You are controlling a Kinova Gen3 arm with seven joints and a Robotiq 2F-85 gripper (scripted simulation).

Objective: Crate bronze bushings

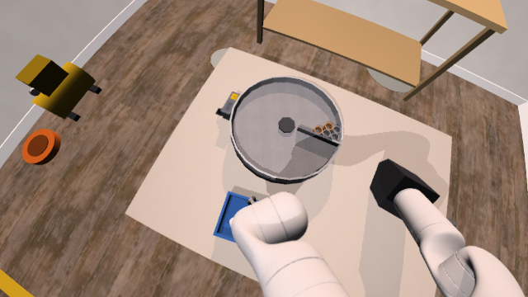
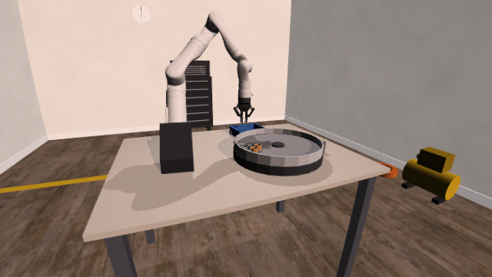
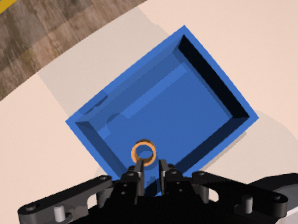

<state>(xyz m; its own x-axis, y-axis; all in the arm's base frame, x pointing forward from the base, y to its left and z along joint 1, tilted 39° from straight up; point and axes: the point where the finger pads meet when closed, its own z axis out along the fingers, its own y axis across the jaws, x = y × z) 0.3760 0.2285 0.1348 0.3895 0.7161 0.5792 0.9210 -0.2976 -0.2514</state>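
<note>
A bronze bushing (image 3: 144, 142) stands in the blue crate (image 1: 236, 208) (image 2: 239, 131) (image 3: 125, 73), near one corner. My gripper (image 1: 252, 200) (image 2: 244, 122) (image 3: 151, 169) is above the crate, fingers pointing down, with a narrow empty gap between the fingertips. The bushing lies below the fingertips, not between them. The grey round turning table (image 1: 264, 140) (image 2: 277, 159) has a raised rim. Two bronze bushings, one (image 1: 328, 122) (image 2: 258, 145) near the other (image 1: 314, 129), stand there beside several steel bushings (image 1: 332, 133), against a dark divider bar. The arm hides part of the crate in the top view.
The divider bar (image 1: 318, 136) runs from near the hub (image 1: 286, 124) (image 2: 277, 145) to the turning table's rim. A small grey box with a yellow top (image 1: 233, 96) stands beside the turning table. A black block (image 1: 388, 181) (image 2: 177, 148) stands at the arm's base.
</note>
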